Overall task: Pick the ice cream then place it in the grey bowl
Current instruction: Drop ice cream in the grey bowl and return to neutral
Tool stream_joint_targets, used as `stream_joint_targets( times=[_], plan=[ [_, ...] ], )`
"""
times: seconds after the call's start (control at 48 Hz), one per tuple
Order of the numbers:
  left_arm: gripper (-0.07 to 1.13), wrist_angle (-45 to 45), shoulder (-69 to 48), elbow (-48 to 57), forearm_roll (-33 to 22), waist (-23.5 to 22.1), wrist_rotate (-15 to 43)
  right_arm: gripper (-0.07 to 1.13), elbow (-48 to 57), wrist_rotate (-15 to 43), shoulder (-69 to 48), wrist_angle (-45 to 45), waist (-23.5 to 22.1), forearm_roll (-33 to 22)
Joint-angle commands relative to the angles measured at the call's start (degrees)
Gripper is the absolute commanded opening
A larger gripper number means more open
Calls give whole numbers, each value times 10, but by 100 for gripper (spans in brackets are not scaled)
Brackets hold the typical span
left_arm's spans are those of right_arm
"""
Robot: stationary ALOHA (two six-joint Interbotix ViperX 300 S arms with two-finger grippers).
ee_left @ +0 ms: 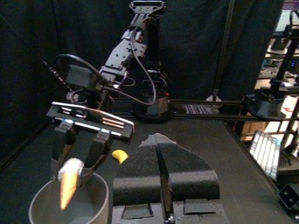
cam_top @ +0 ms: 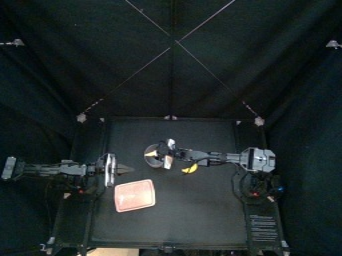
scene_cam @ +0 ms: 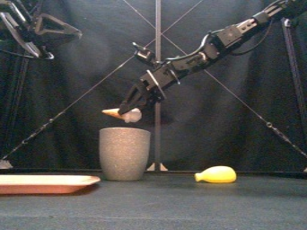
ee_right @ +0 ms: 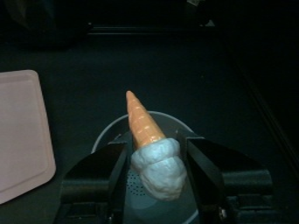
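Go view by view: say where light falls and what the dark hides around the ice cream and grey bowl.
Top view: dim; the pink tray and yellow toy stand out from the black. Front view: ice cream and grey bowl evenly lit, no glare. Right wrist view: ice cream bright, the bowl's rim faint in shadow beneath it.

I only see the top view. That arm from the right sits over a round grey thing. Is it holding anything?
Observer: Yes. The right arm's fingers clamp a toy ice cream by its pale scoop, cone pointing away from the wrist.
Operator: Is it in the grey thing yet?
Observer: No. From the front it hangs just above the grey cup, clear of the rim, cone nearly level.
Operator: And the other arm?
Observer: The left arm's fingers are shut and empty, away from the cup.
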Motion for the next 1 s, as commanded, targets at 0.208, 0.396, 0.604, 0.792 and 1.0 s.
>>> stream_joint_targets(
  times=[0.208,0.396,0.604,0.792,1.0],
  plan=[
    [5,-2,2,-7,0,2,1,95,-6,3,-30,-5,-3,11],
    [5,-2,2,-6,0,3,1,98,25,2,-69,-5,-1,10],
    [5,-2,1,-4,0,4,2,98,121,3,-192,-24,19,31],
    [5,-2,-1,-2,0,8,1,98,235,2,-309,-78,56,68],
    [5,-1,-3,-2,0,11,2,98,359,3,-449,-99,79,91]
  ],
)
